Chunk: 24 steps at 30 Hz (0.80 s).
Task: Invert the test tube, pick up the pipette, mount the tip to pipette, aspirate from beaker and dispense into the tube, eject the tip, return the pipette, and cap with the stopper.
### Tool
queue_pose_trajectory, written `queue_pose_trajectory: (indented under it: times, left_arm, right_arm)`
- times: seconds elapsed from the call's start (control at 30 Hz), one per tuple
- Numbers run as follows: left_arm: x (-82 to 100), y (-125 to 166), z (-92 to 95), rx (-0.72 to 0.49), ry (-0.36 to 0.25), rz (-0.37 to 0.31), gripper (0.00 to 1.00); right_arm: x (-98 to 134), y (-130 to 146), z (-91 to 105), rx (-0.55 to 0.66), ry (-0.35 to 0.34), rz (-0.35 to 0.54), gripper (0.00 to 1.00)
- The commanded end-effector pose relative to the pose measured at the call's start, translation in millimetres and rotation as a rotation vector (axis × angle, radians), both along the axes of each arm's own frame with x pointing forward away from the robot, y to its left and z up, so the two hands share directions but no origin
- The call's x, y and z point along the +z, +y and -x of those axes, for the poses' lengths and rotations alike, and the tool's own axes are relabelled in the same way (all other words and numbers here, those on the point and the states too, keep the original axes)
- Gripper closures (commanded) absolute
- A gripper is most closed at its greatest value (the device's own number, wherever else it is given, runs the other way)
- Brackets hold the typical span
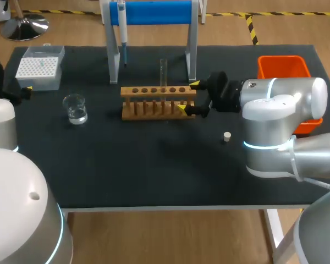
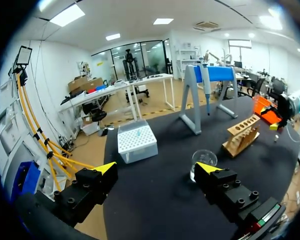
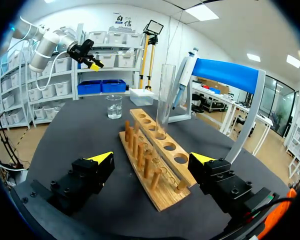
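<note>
Glass tube (image 1: 163,70) upright in wooden rack (image 1: 158,104)

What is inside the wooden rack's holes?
One clear test tube stands upright in a hole; the other holes look empty. Its lower end is hidden inside the rack.

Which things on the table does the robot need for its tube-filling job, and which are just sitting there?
Needed for the job: test tube, pipette, tip box, beaker, stopper.

Just sitting there: wooden rack and blue stand, which only hold things; orange bin, perhaps for the used tip.
</note>
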<state>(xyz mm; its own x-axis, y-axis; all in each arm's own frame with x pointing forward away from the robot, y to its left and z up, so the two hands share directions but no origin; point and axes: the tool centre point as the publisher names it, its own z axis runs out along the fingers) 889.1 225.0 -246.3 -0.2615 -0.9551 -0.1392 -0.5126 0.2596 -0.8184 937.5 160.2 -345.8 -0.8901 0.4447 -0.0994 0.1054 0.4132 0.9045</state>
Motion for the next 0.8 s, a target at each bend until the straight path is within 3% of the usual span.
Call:
queue_pose_trajectory:
  times: [0.03,0.8]
  left_arm:
    - [-4.1,4,-7.5,0.005,0.002,0.002,0.00]
    - [-35.3,59,-123.0,0.011,0.001,-0.012,0.00]
  right_arm:
    - [-1,0,0.3,0.000,-0.002,-0.003,0.00]
    - [-1,0,0.3,0.000,-0.002,-0.003,0.00]
